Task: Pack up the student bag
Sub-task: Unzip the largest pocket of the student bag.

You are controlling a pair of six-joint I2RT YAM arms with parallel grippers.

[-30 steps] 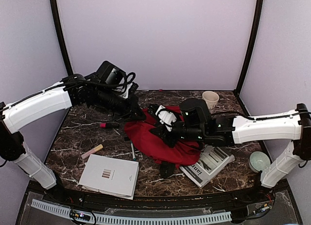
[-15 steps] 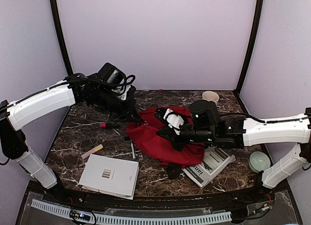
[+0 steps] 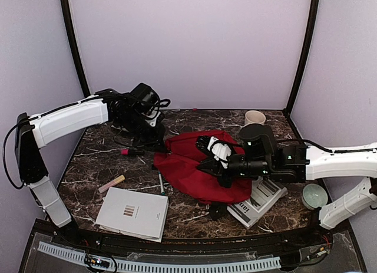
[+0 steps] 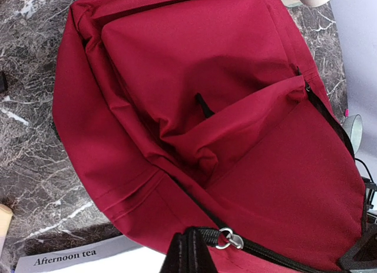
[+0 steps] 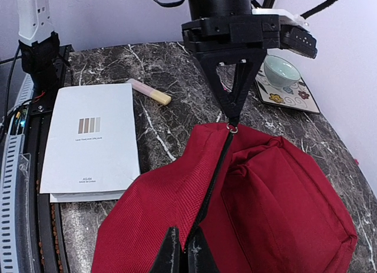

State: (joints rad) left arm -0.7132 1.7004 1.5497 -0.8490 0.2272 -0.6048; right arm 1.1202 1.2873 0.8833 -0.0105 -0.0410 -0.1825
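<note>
The student bag (image 3: 197, 170) is a red fabric backpack lying in the middle of the table, its black zipper running along the top edge. In the left wrist view my left gripper (image 4: 191, 252) is shut on the black zipper pull, right beside its metal ring (image 4: 228, 239). From above, it (image 3: 164, 143) sits at the bag's back left corner. My right gripper (image 5: 182, 255) is shut on the bag's red fabric edge next to the zipper line, and in the top view it (image 3: 207, 162) rests over the bag's middle. The bag's inside is hidden.
A white booklet (image 3: 132, 213) lies front left, with a pink and yellow highlighter (image 3: 112, 183) and a pen (image 3: 160, 181) near it. A red marker (image 3: 131, 150) lies left of the bag. A magazine (image 3: 259, 201) pokes out under the bag's right side. A cup (image 3: 254, 117) and a green bowl (image 3: 313, 195) stand right.
My right gripper has closed on the bag's edge and shifted right. The left gripper moved left and down with the zipper pull, and the bag stretched out between them.
</note>
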